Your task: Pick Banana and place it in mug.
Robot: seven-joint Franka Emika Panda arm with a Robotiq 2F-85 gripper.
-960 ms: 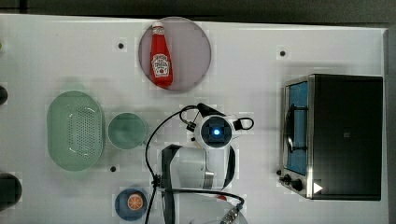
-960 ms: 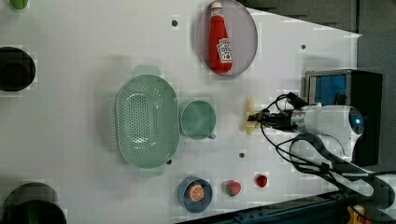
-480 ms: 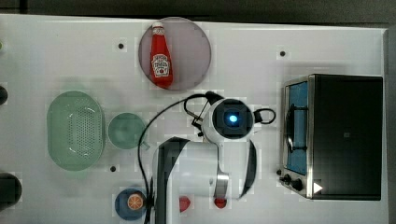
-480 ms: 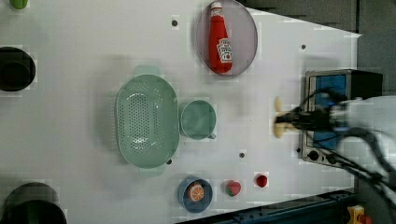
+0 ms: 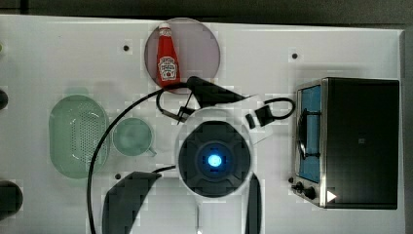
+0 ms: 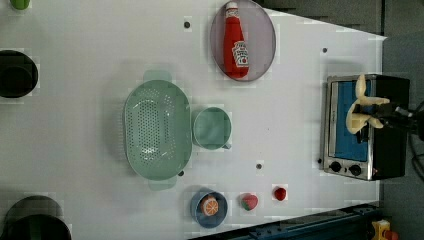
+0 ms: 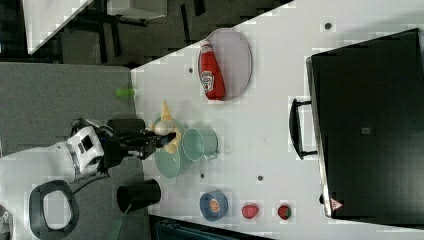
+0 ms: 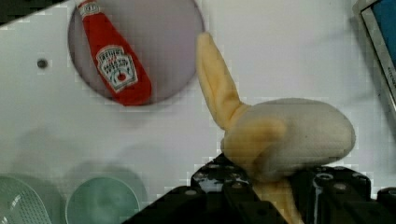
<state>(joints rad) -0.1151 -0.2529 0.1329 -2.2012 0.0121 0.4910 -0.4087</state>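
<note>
Clearly the gripper [image 8: 275, 186] is clamped on the banana [image 8: 285, 140], a pale cream piece with a peel strip sticking out, held up above the white table [image 6: 75, 125] in the left view. Below it, the mug [image 6: 212, 128] stands near the table's middle, just beside the green colander [image 6: 157, 130]. A ketchup bottle [image 6: 236, 42] lies on a round plate [image 6: 262, 40] by one edge, and a toaster oven [image 6: 365, 130] sits at another.

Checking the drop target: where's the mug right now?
In the left view, the mug stands on the table, touching the colander's right side, below the ketchup plate.
</note>
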